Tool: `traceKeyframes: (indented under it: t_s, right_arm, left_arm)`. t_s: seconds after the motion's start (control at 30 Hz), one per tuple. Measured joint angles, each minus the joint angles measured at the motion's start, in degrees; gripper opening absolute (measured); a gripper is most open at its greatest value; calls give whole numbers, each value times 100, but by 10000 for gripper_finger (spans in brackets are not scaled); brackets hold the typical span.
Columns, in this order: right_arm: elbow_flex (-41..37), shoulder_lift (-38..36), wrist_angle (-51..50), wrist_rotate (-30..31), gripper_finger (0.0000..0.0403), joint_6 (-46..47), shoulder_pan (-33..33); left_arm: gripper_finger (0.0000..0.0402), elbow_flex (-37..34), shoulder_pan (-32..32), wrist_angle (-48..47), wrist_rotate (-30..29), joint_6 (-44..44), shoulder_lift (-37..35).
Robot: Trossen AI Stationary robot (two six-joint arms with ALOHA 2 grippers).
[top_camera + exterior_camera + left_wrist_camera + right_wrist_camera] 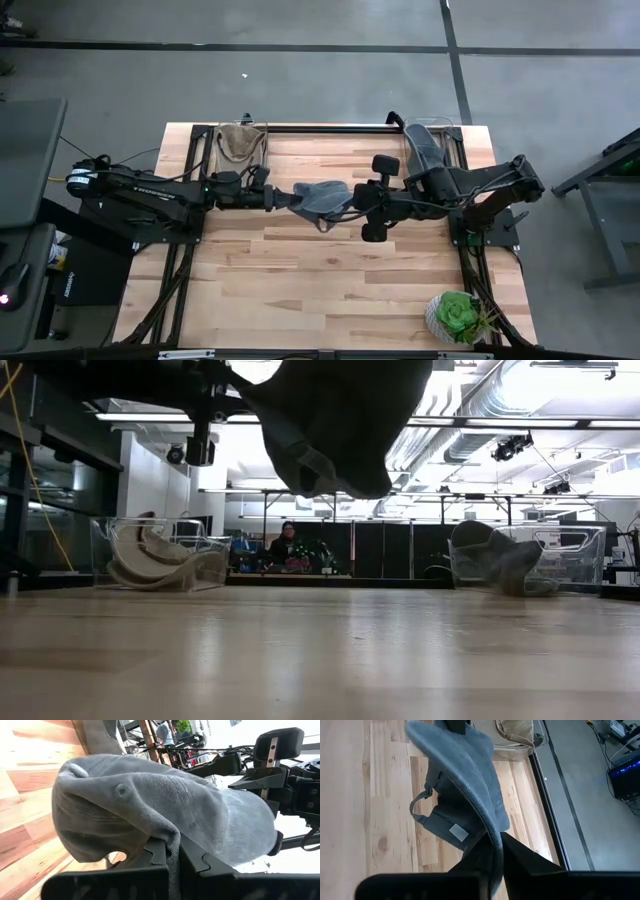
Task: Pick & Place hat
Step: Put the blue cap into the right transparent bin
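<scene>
The grey denim cap (322,196) hangs above the wooden desk (300,280) at its centre, pinched from both sides: the left pincer (172,862) at nine o'clock and the right pincer (495,857) at three o'clock each clamp its fabric. Two clear bins sit along twelve o'clock; the left bin (160,555) holds one tan hat (238,143), the right bin (560,560) one grey hat (424,150).
</scene>
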Motion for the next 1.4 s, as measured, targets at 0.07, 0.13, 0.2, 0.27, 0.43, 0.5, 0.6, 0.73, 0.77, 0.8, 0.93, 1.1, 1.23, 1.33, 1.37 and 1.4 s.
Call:
traceKeyframes:
  t_s: [0.07,0.13,0.2,0.27,0.43,0.5,0.6,0.73,0.77,0.8,0.93,1.1,1.23,1.33,1.37,1.4]
  right_arm:
    - [0,0,1,6,41,-2,0]
    - [0,0,0,6,52,-2,0]
    - [0,0,-2,11,58,5,-2]
    - [0,0,-2,29,63,15,-1]
    - [0,-10,-95,469,71,399,-2]
    - [0,-36,-131,579,74,476,-4]
    - [0,-124,-138,757,82,602,-4]
    - [0,-285,-139,970,93,768,-3]
    - [0,-321,-133,1016,96,786,-4]
    - [0,-368,-137,1061,99,806,-4]
    - [2,-498,-118,1080,112,913,-15]
    - [4,-475,-46,679,119,1006,-4]
    - [2,-435,-46,538,119,1197,15]
    - [2,-435,-46,550,119,1298,35]
    - [2,-435,-46,543,119,1304,50]
    - [2,-435,-46,539,119,1292,64]
  left_arm:
    - [0,0,0,2,0,0,0]
    - [0,0,0,8,0,-3,0]
    - [0,0,0,29,-1,-24,0]
    - [0,0,0,44,-30,-70,0]
    - [0,0,0,49,-188,-249,0]
    - [0,2,2,48,-217,-296,0]
    - [0,2,2,47,-290,-381,0]
    - [0,2,2,45,-388,-485,0]
    - [0,2,2,44,-436,-535,0]
    - [0,2,2,40,-475,-590,0]
    - [0,2,0,43,-624,-924,0]
    - [0,2,2,383,-935,-1179,0]
    - [0,197,2,438,-942,-1129,0]
    - [0,486,2,448,-910,-939,0]
    - [0,583,2,447,-911,-842,0]
    - [0,694,2,429,-907,-713,0]
